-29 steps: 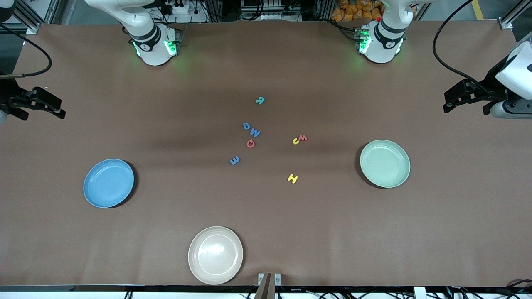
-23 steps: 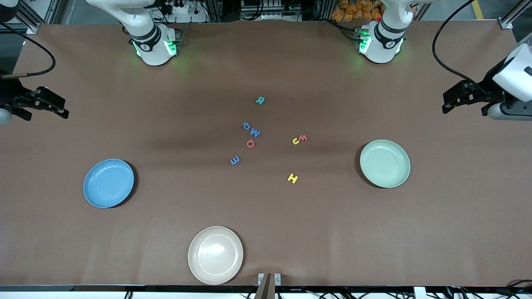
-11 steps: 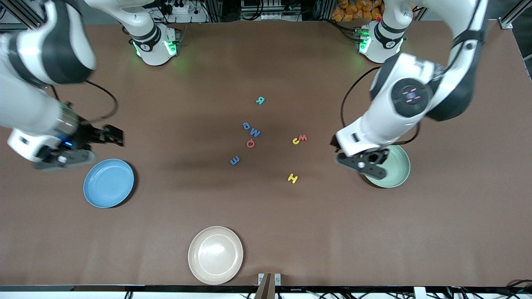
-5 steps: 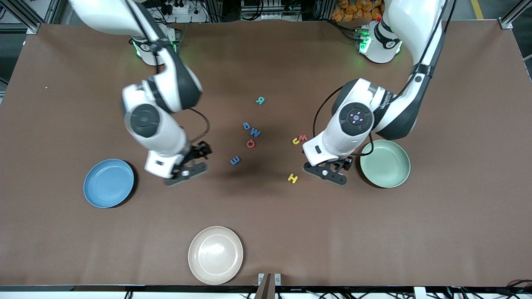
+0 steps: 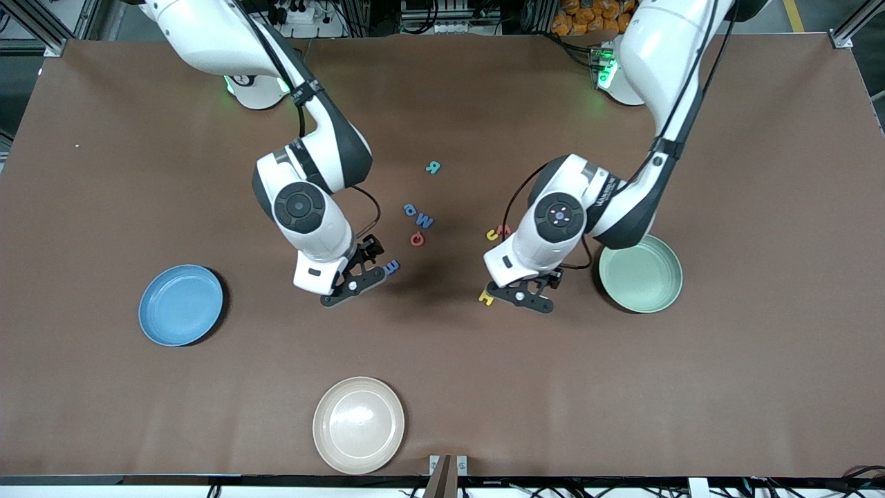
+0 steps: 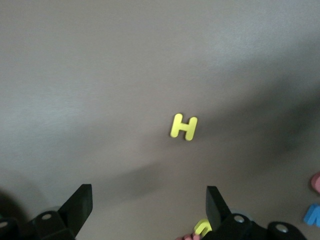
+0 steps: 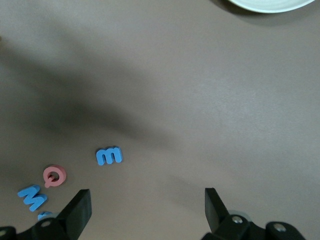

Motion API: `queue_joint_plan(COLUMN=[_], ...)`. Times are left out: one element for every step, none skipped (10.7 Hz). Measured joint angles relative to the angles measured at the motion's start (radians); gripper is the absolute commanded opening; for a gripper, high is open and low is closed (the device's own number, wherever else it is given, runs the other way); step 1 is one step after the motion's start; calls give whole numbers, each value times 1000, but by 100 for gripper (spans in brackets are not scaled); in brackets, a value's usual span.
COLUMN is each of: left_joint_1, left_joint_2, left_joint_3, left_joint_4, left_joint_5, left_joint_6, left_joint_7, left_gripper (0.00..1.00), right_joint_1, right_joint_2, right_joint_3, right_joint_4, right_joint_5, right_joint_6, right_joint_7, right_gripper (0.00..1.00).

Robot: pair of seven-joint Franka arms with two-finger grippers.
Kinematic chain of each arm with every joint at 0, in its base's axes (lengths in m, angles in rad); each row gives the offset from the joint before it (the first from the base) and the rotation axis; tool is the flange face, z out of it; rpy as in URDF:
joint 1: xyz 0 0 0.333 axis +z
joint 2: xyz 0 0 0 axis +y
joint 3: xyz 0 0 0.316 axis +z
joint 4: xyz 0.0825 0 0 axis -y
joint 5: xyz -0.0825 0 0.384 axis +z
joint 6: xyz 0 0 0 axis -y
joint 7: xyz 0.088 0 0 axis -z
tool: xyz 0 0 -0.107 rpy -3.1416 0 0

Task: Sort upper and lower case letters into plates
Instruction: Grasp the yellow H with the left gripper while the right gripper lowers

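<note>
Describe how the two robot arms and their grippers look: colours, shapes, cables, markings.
Both arms have glossy white rounded shells with dark grey joint bands. Each wrist carries a round dark cap with a small lit dot pattern. Thin black cables loop beside the wrists. Green lights glow at the bases. The left gripper and right gripper are black, two-fingered, with silver screws.

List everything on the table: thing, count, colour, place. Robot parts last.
Letters: eight, scattered mid-table. Teal R nearest the bases; blue p, blue M, red Q clustered; blue m; yellow u with a red letter partly hidden; yellow H.
Plates: three. Blue plate toward the right arm's end; green plate toward the left arm's end; cream plate nearest the camera.
Right gripper: open, over the blue m.
Left gripper: open, over the yellow H.
</note>
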Motion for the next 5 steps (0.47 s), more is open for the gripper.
queue_joint_plan(left_joint_1=[-14, -27, -36, -41, -43], left_joint_2=[20, 37, 52, 65, 78], left_joint_3=[1, 2, 2, 3, 3], left_joint_4=[0, 0, 0, 0, 0], left_joint_5=[0, 9, 36, 58, 66], left_joint_6=[25, 45, 62, 79, 105], left_joint_7=[-21, -42, -59, -69, -70], left_gripper=[100, 100, 100, 100, 100], right_joint_1=[1, 4, 9, 13, 13], right_joint_2=[7, 13, 20, 32, 50], right_joint_3=[0, 0, 0, 0, 0], right_joint_4=[-1, -3, -8, -13, -21], right_joint_5=[0, 0, 0, -1, -1], right_joint_6=[0, 0, 0, 8, 43], right_joint_7=[-4, -7, -7, -7, -7], right_gripper=[100, 100, 100, 100, 100])
